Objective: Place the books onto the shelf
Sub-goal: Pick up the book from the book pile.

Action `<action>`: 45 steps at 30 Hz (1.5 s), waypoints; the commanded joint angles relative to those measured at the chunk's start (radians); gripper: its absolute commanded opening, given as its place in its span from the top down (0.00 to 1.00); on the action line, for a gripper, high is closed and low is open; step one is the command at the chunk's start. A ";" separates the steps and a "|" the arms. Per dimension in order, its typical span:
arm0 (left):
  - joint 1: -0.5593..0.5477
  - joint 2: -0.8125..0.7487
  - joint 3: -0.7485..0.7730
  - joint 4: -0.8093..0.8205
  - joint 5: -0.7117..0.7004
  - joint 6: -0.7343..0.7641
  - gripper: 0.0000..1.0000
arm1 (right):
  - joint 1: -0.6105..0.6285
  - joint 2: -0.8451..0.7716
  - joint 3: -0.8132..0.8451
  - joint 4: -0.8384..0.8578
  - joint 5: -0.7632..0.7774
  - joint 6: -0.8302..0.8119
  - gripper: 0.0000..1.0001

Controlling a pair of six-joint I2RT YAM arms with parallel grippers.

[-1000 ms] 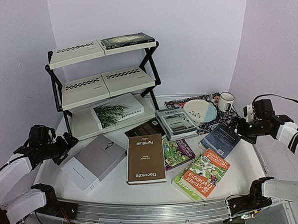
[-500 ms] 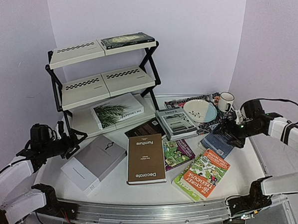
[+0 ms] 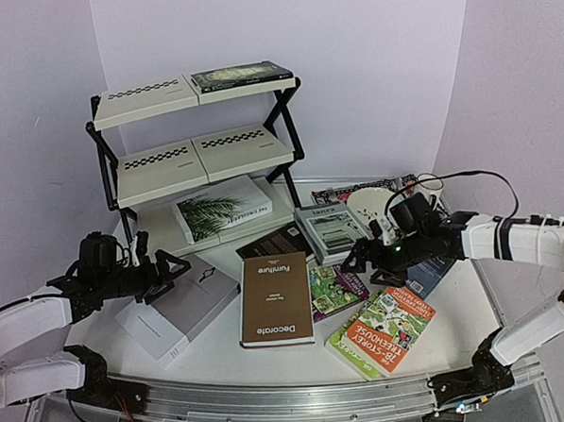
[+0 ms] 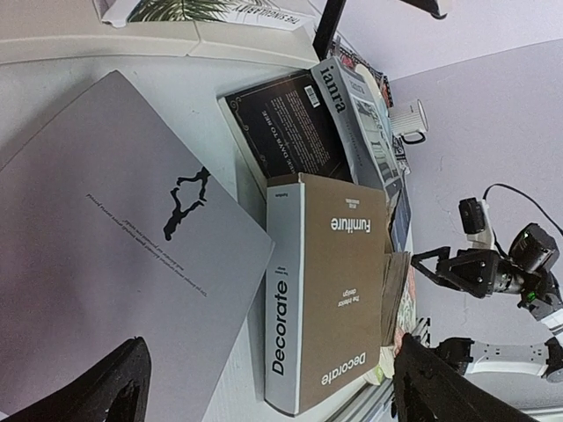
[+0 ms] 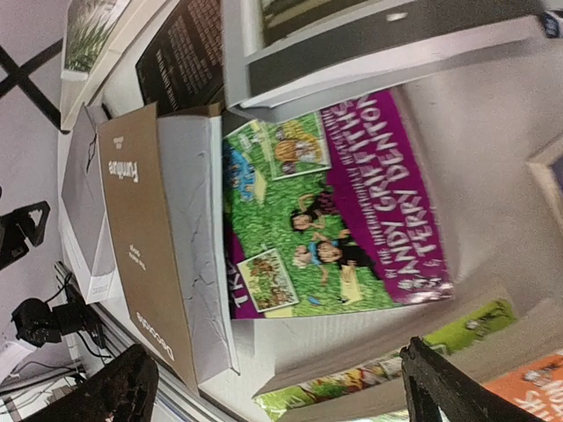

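The shelf (image 3: 199,154) stands at the back left, with a black book (image 3: 242,76) on its top tier and a white palm-leaf book (image 3: 220,209) on its bottom board. On the table lie a plain grey book (image 3: 178,306), the brown "Decorate" (image 3: 275,298), a black book (image 3: 279,241), grey "laura" (image 3: 332,229), a purple-green paperback (image 3: 336,288), an orange-green paperback (image 3: 383,329) and a dark blue book (image 3: 427,276). My left gripper (image 3: 169,276) hangs open over the grey book (image 4: 114,246). My right gripper (image 3: 367,266) hangs open over the purple paperback (image 5: 334,211), holding nothing.
A white bowl (image 3: 371,203) sits on a patterned placemat (image 3: 342,192) at the back right, partly behind my right arm. A white mug (image 4: 409,119) stands beside it. Purple walls close in the back and both sides. A metal rail (image 3: 292,404) runs along the near edge.
Both arms have swung inward. The left gripper moved right to above the grey book. The right gripper moved left from the dark blue book to above the purple paperback.
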 commanded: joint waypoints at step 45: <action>-0.436 0.175 0.116 0.130 -0.301 -0.075 0.08 | 0.431 0.215 0.030 0.318 0.246 0.315 0.66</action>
